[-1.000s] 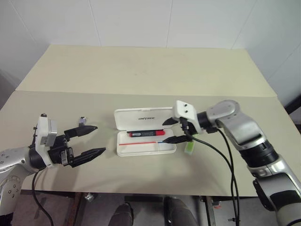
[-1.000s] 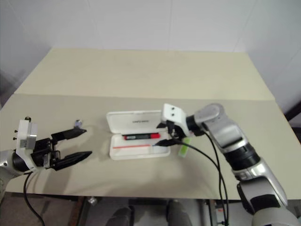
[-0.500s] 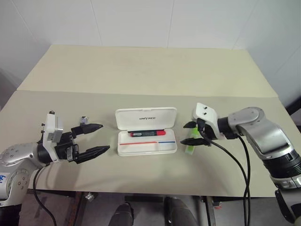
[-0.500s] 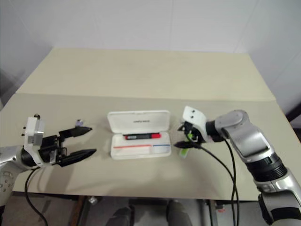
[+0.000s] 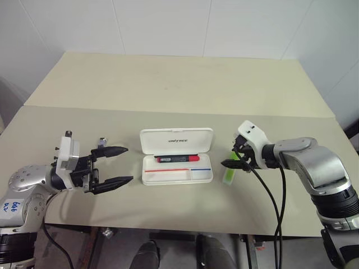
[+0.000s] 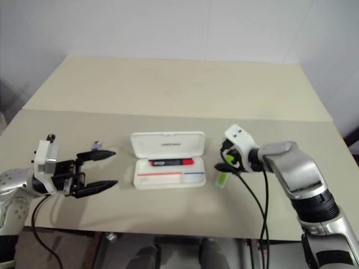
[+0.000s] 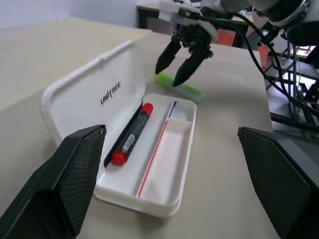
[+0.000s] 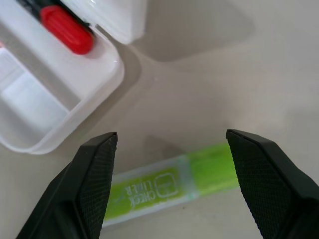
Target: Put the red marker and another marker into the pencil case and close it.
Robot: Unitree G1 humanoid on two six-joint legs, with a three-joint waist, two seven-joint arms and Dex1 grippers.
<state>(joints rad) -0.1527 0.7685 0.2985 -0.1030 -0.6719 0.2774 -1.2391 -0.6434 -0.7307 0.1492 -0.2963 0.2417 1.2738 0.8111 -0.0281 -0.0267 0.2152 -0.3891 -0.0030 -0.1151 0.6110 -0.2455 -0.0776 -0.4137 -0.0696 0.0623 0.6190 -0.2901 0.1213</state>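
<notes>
While my right gripper [image 5: 231,158] hangs with jaws wide over the lime-green highlighter [image 5: 229,175], it lies flat on the worktop [image 5: 168,84] between the fingertips, near the front edge just beside the open pencil case [image 5: 176,163]; the red marker [image 5: 176,159] sits inside; my left gripper [image 5: 118,166] gapes empty

Pencil case [image 5: 176,162]: smooth white hard plastic, slight gloss. Green highlighter [image 8: 172,184]: translucent glossy plastic. Table [image 5: 168,84]: matt beige; gripper fingers [image 7: 75,179] finely textured black.
</notes>
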